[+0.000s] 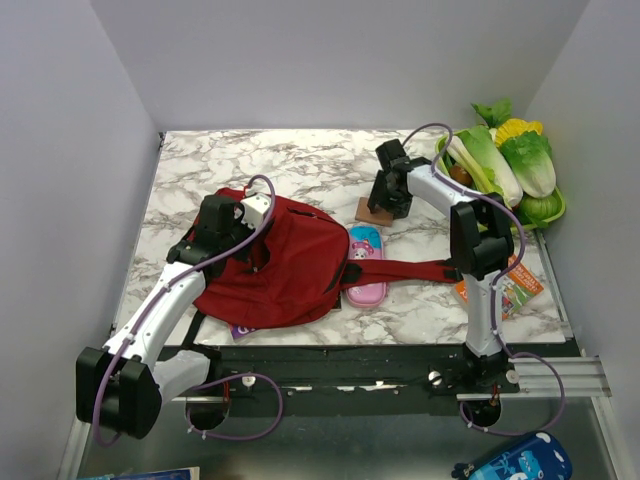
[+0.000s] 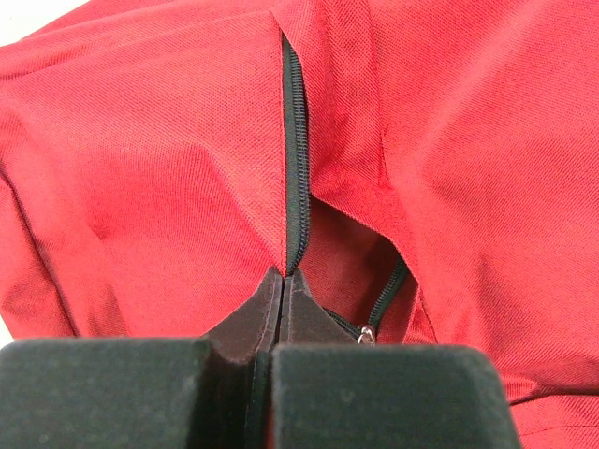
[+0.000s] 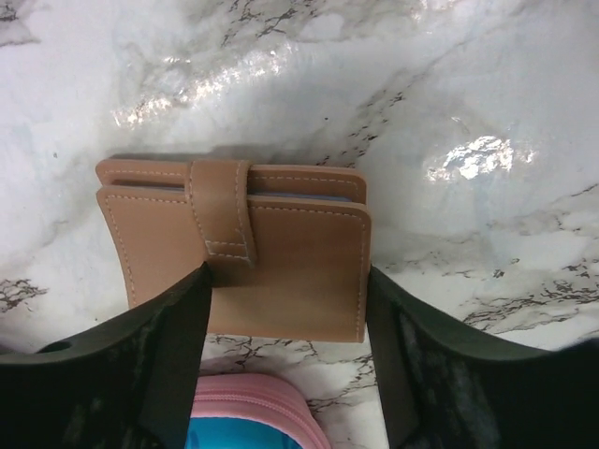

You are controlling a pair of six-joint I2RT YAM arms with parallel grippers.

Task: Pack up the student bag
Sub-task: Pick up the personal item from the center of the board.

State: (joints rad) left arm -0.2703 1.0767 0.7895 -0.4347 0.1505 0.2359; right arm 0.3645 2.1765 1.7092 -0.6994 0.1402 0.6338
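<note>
From above, the left arm runs from its base up and to the right. Its wrist bends down so that the left hand (image 1: 243,216) sits on the bag (image 1: 290,265). The bag lies on the counter (image 1: 200,165) and spreads to the right of that hand and nearer than it. The right arm stands up from its base, folds at the elbow and stretches away to the left, with the right hand (image 1: 386,198) pointing down over a wallet (image 1: 371,213). A pencil case (image 1: 365,265) lies just nearer than that hand, against the bag's right edge. A book (image 1: 512,285) lies by the right arm's upright, its cover print too small to read. Vegetables (image 1: 510,165) are piled to the right of the right hand.

In the left wrist view the left hand (image 2: 284,282) is closed, its fingers (image 2: 140,393) pressed together and pinching the bag's red cloth (image 2: 140,168) at the near end of the zip (image 2: 297,159). The zip runs straight away from the fingertips. To their right the bag gapes, and a metal pull (image 2: 367,334) lies just beside the right finger.

In the right wrist view the right hand (image 3: 287,277) stands wide, with the right finger (image 3: 173,355) at the right edge of the tan wallet (image 3: 281,238) and the left finger over its face. The wallet lies flat on the counter (image 3: 468,94) with its strap tab to the left. Whether the fingers press on it I cannot tell. The pencil case (image 3: 248,407) shows just nearer, between the fingers
</note>
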